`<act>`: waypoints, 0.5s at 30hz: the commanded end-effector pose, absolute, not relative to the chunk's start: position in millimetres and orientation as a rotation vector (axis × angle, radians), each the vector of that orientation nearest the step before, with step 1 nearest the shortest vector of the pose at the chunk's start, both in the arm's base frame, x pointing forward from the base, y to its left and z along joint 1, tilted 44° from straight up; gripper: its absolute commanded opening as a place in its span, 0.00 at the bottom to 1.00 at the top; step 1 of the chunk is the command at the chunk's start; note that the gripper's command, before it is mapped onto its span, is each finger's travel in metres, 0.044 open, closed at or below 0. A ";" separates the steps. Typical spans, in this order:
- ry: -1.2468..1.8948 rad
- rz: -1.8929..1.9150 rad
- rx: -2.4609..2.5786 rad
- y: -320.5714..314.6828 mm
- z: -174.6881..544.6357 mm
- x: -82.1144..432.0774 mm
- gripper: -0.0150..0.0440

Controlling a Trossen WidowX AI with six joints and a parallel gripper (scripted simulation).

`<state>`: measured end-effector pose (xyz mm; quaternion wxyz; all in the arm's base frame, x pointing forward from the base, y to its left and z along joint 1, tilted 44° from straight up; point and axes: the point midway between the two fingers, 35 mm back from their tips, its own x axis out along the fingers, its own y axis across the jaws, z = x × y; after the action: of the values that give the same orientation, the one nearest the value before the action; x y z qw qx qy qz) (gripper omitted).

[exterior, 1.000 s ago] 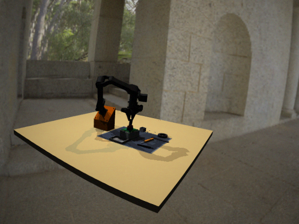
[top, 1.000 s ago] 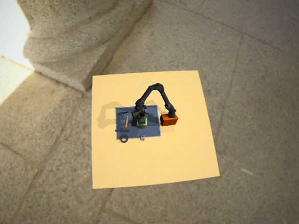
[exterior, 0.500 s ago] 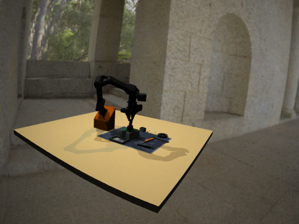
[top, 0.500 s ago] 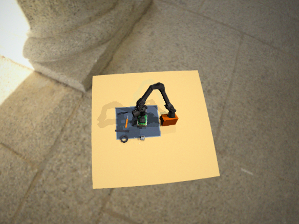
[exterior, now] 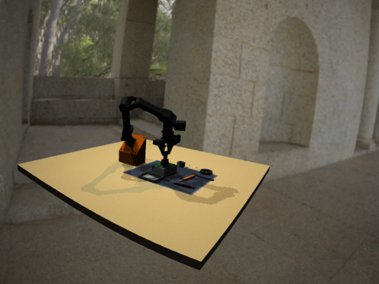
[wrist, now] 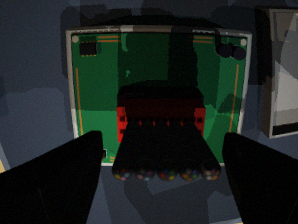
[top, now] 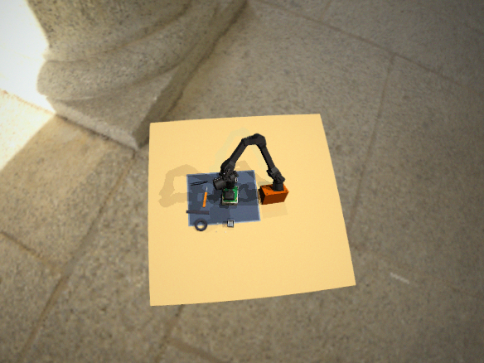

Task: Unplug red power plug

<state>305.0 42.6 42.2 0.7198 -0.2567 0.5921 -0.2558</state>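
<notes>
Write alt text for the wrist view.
The open tool straddles a red plug with black leads, its fingers apart on either side, above a green circuit board; part of a grey tray shows at the right edge.

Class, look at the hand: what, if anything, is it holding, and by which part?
Nothing is held: the hand is open, its fingers standing apart on either side of the red plug's black wires.

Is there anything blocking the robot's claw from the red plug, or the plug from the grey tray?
Nothing visible stands between the open gripper and the plug. The tray sits right beside the board, with nothing seen in between, though the plug's cable trails between the fingers.
</notes>
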 end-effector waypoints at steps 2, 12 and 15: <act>1.312 -0.566 -0.577 36.7 35.7 305.4 0.68; 1.312 -0.566 -0.577 36.1 35.0 305.5 0.41; 1.312 -0.566 -0.577 36.1 35.0 305.5 0.28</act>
<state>305.3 36.5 35.5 0.7184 -0.2579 0.5932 -0.2559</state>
